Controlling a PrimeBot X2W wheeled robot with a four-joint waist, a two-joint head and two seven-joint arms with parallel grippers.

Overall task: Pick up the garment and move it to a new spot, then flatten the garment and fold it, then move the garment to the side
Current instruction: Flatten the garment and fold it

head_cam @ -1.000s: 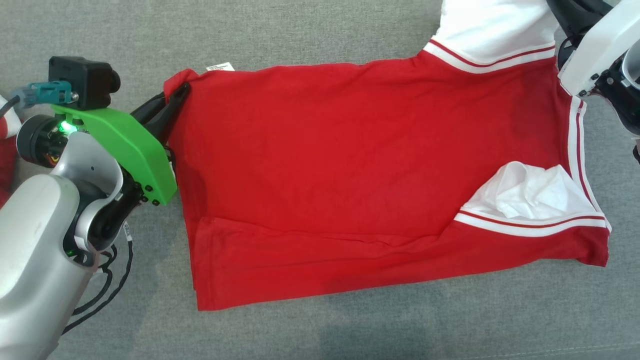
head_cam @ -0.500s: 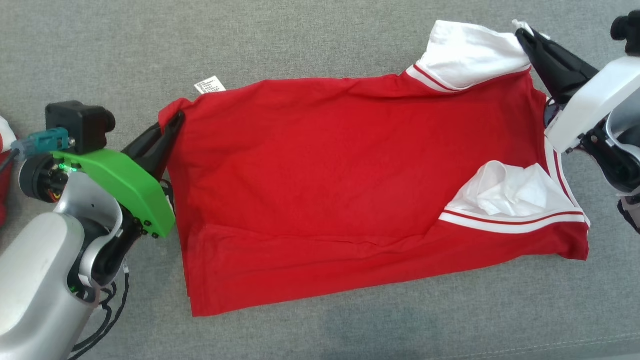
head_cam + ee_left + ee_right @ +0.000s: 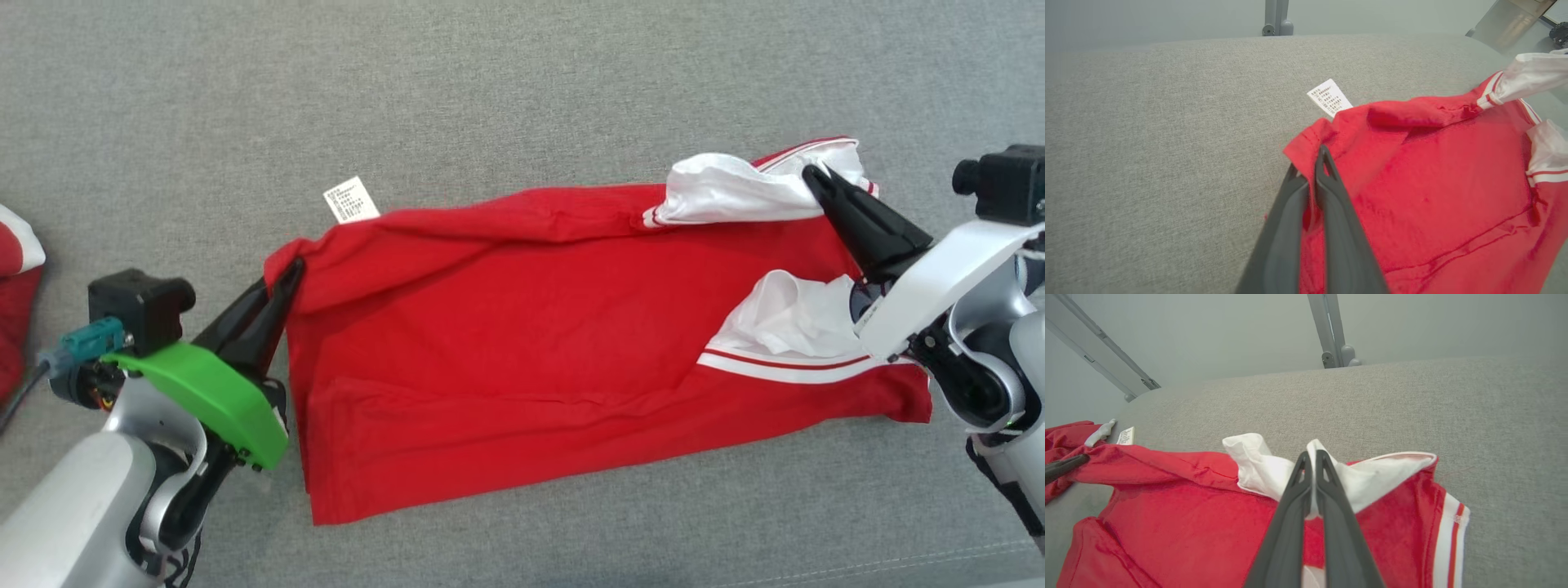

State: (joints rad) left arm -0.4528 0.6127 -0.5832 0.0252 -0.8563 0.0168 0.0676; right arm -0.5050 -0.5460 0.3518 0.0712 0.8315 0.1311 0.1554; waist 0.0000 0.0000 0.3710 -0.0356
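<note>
Spread mid-view on the cushion (image 3: 522,82): shirt (image 3: 506,343), hem corner at 9 o'clock, white sleeve (image 3: 727,192) at 2 o'clock, far edge raised off the fabric. Pinched at 9 o'clock by the left gripper (image 3: 292,269), fingers pressed together on the hem corner; clamped at 2 o'clock by the right gripper (image 3: 812,173), closed tight on the sleeve. Probably mid-fold. Light, limp, sagging between grips; likely to crease and slide on itself. Best taken at corners and seams, both ends level, kept taut for a straight fold.

Grey fabric surface (image 3: 522,82), red-and-white garment (image 3: 506,343) across it, red cloth (image 3: 15,327) at edge
</note>
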